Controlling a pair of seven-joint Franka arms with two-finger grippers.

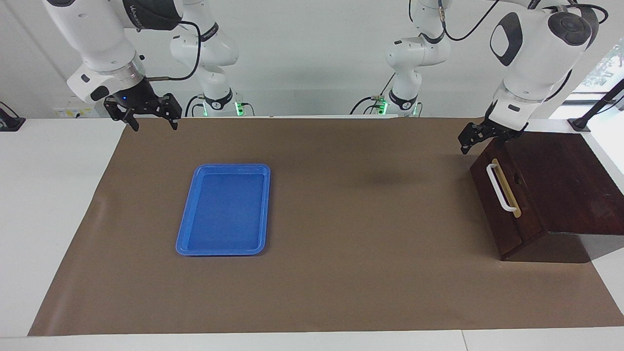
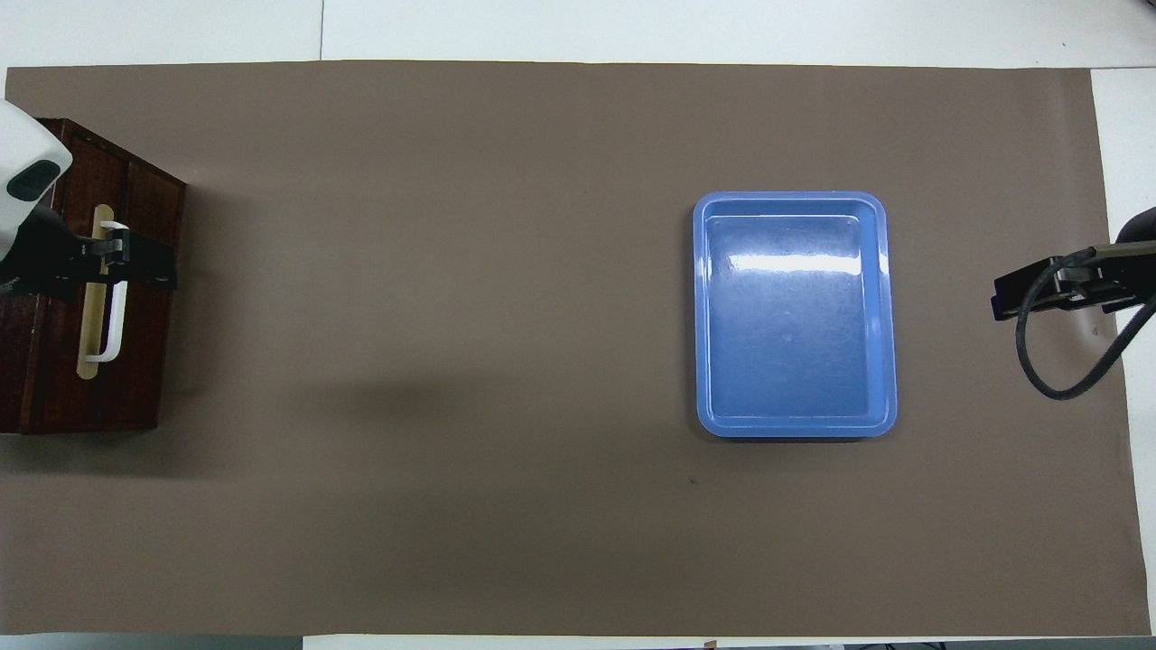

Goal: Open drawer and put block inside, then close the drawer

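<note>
White table (image 1: pixel 58 204) covered by brown paper sheet (image 1: pixel 341 243). On the sheet: blue tray (image 1: pixel 223 209) toward the right arm's end; dark wooden box (image 1: pixel 551 195), drawer (image 1: pixel 504 202) shut, at the left arm's end.

We see two white arms (image 1: pixel 97 39) with dark joint caps, black looping cables, black grippers and green-lit bases.

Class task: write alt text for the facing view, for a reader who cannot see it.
The left gripper hangs open above the closed drawer of a dark wooden box. The right gripper waits open over the table's edge, and a blue tray lies empty.
</note>
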